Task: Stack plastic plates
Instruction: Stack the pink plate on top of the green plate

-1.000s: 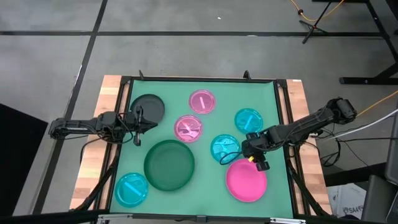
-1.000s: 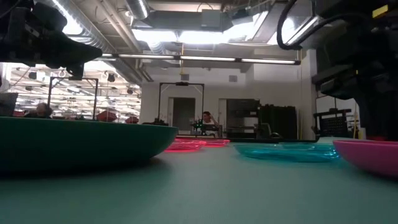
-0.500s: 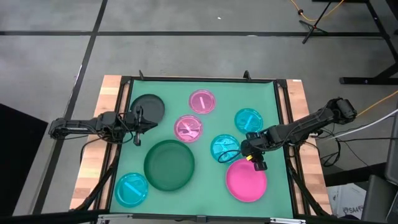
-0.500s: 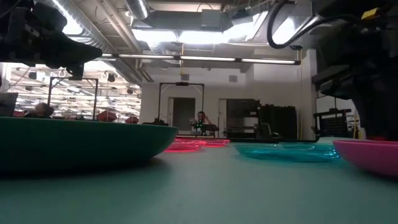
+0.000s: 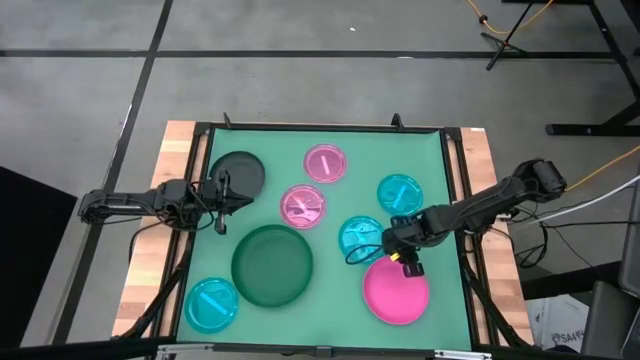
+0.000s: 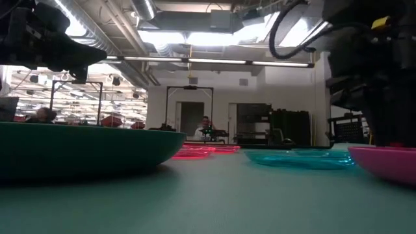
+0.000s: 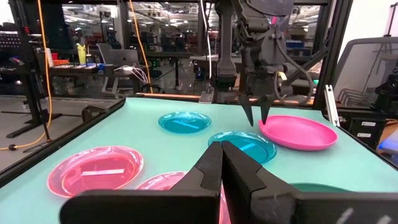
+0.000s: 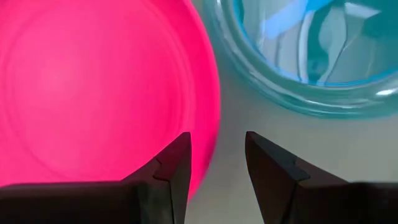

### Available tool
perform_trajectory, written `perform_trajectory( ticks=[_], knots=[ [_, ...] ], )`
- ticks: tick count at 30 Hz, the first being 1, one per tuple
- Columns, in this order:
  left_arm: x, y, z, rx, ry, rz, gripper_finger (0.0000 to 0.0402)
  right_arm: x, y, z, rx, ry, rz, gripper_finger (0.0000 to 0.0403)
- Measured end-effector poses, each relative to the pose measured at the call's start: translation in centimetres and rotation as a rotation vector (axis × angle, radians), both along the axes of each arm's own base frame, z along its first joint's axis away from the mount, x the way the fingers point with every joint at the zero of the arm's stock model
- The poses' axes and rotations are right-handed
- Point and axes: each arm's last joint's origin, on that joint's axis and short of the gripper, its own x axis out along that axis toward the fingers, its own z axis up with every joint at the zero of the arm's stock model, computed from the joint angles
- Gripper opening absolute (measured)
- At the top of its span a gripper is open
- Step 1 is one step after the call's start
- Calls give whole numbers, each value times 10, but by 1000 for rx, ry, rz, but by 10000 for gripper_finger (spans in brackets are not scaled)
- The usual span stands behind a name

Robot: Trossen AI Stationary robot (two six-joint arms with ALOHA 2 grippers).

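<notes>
Eight plates lie apart on the green mat. There is a large dark green plate, a medium dark plate, a medium pink plate, two small pink plates and three cyan plates. My right gripper is open and points down. Its fingers stand on either side of the pink plate's far rim, beside the cyan plate. I cannot tell whether they touch it. My left gripper is shut and waits by the dark plate's near edge.
The mat is framed by black rails and wooden side strips. Bare mat shows near the far right corner and along the near edge between the green and pink plates. People sit in the room beyond the table.
My right gripper has moved a little toward the table's left, along the pink plate's far rim toward the nearby cyan plate. No plate has moved.
</notes>
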Motion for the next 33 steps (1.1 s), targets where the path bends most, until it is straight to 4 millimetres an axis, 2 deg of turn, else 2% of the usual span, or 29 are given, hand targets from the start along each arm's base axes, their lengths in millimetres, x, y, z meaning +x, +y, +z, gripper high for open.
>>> perform_trajectory(
  ticks=[8,24,27,33],
  knots=[
    [0,0,0,0,0,0,0,6,3,-21,-16,90,7,143],
    [0,0,0,1,0,0,0,7,3,-23,-3,99,10,142],
    [0,0,0,1,0,0,0,7,3,-23,-3,98,10,129],
    [0,0,0,1,0,0,0,7,3,-24,9,102,12,76]
  ],
)
